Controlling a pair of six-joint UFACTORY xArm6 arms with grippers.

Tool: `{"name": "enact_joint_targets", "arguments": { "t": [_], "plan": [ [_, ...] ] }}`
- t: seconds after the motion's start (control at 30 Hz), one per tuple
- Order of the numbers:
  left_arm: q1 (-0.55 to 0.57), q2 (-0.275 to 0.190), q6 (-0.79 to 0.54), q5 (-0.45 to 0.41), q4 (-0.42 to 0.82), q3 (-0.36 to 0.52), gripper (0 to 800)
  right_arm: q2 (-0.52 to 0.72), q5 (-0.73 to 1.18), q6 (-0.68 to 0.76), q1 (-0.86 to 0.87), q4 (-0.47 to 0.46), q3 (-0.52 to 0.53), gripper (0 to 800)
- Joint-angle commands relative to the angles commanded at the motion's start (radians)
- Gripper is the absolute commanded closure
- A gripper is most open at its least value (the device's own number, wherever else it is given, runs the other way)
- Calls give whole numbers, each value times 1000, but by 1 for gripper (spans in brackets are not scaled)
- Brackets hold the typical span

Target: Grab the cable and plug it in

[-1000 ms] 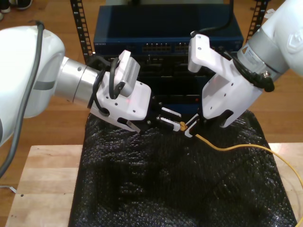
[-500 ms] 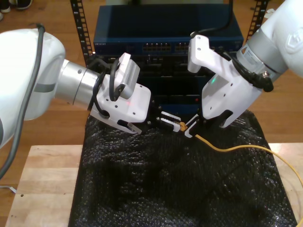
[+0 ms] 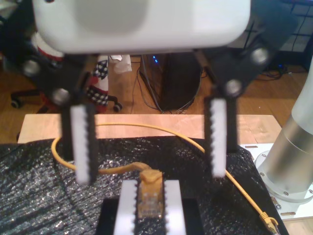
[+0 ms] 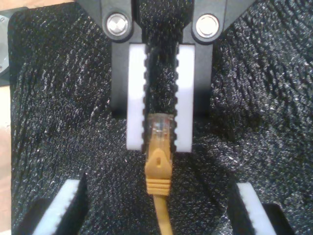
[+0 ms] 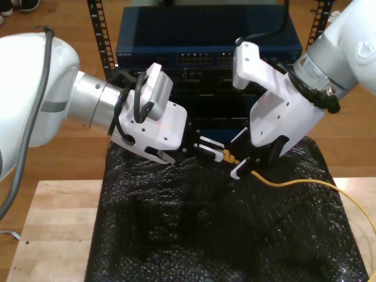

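Since a moment ago, my first hand (image 5: 249, 166), on the arm at the exterior view's right, has let go of the cable (image 5: 294, 183) and drawn back a little from the plug (image 5: 225, 156). Its fingers (image 5: 239, 171) now stand spread wide, touching nothing. From its own wrist camera, my first hand (image 3: 151, 175) shows two toothed pads well apart, with the plug (image 3: 149, 196) beyond them. My second hand (image 5: 218, 154), on the arm at the exterior view's left, keeps its grip. In its wrist camera, my second hand (image 4: 160, 142) has its white ridged pads clenched on the clear tip of the plug (image 4: 159, 128). The orange boot sticks out past the fingertips, and the cable (image 4: 164, 215) runs away between the open fingers of the other hand. In the exterior view, the cable leaves the plug, passes under my first hand, then sags onto the black padded mat (image 5: 205, 223) and curves off toward the exterior view's right edge. The first wrist camera shows the cable (image 3: 161, 129) arcing across the mat in a loose loop. The mat covers the middle of the wooden counter (image 5: 53, 217). Behind both hands stands a rack holding a blue network switch (image 5: 205, 41) with a row of ports.
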State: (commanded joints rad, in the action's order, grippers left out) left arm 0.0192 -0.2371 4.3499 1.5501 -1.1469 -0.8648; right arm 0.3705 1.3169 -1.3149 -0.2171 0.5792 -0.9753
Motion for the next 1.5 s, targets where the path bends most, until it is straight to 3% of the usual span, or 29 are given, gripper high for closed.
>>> {"name": "enact_joint_targets", "arguments": {
  "t": [0.2,0.6,0.93,1.27,1.5],
  "plan": [
    [-54,31,17,54,-6,-14,798,0,6,-2,11,2,-11,4],
    [-215,78,38,209,-64,-17,798,83,9,-25,17,0,-60,8],
    [-272,121,199,351,-66,-25,797,164,0,-112,14,0,-86,30],
    [-284,195,249,387,-103,-44,797,190,-20,-227,6,3,-71,24],
    [-311,238,269,443,-160,-54,797,269,-81,-272,-20,5,3,24]
  ]
}}
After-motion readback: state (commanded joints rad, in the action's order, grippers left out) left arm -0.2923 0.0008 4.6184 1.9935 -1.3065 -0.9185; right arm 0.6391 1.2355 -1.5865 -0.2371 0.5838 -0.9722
